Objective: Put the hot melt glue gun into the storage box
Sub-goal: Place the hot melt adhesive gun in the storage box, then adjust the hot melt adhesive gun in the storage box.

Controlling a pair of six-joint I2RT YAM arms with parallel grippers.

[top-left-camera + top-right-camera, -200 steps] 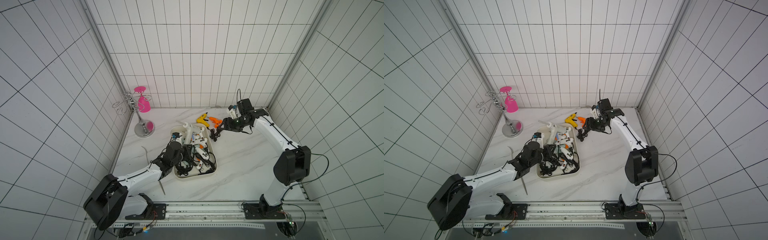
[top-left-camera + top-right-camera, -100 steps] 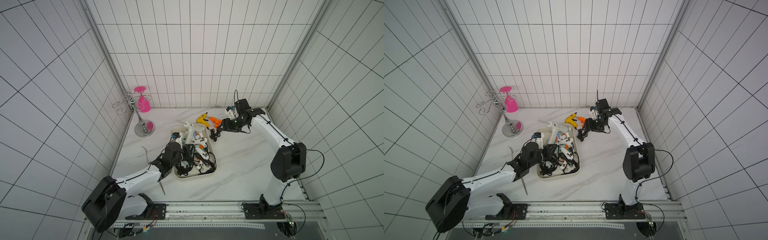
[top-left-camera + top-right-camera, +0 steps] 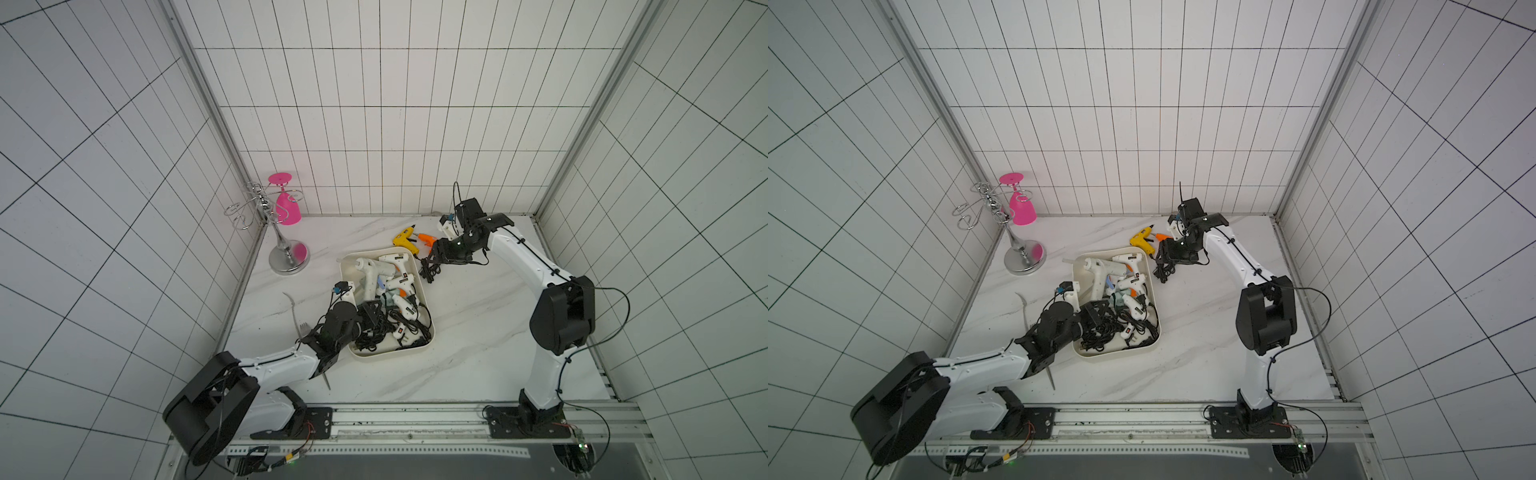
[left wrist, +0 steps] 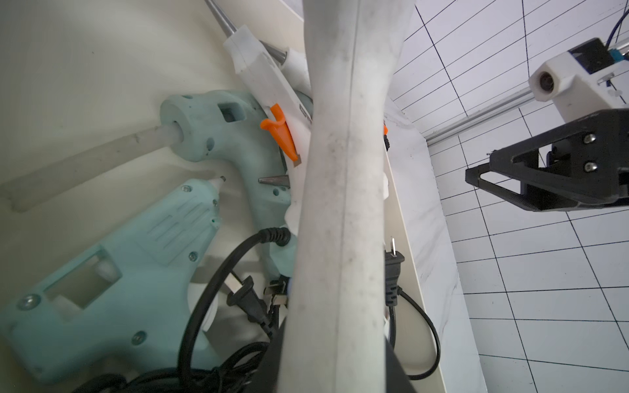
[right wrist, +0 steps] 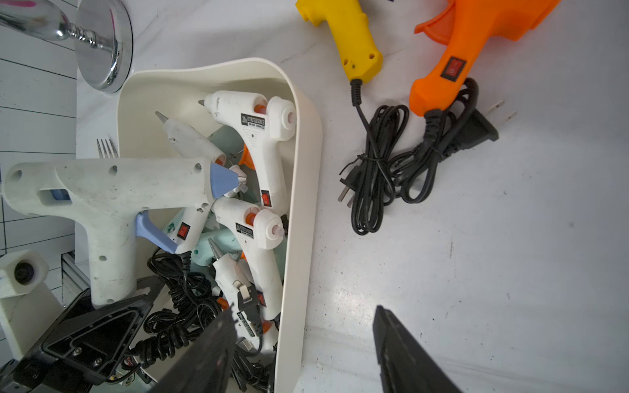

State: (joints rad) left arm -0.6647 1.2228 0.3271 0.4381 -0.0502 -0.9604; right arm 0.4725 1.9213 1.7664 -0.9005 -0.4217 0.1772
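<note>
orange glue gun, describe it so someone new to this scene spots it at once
Find the shallow cream-white plastic tray heaped with glue guns on the white marbled tabletop. Just beyond its far end, toward the back wall, two guns lie outside it. Yours is the orange plastic glue gun with a red handle switch; the yellow plastic glue gun lies beside it.
</note>
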